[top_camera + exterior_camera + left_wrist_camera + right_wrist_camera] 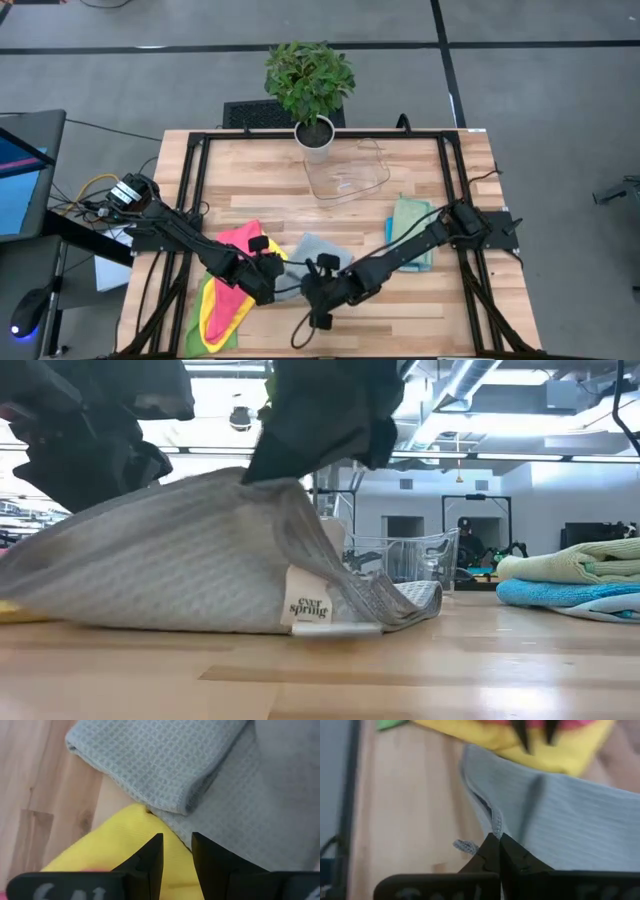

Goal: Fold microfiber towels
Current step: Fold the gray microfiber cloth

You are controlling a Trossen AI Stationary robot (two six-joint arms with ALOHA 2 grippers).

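Two end effectors near counter's front edge: right one (498, 851) pinches grey towel (570, 830) edge; left (176, 851) narrow, empty. We judge it soft, light; grip corners.

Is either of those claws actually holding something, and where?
Yes: the right gripper pinches the grey towel at its edge. The left gripper holds nothing.

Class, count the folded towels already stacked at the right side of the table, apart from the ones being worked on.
2 visible: a green towel on top and a blue towel beneath it, stacked beside the right arm. More could be hidden underneath.
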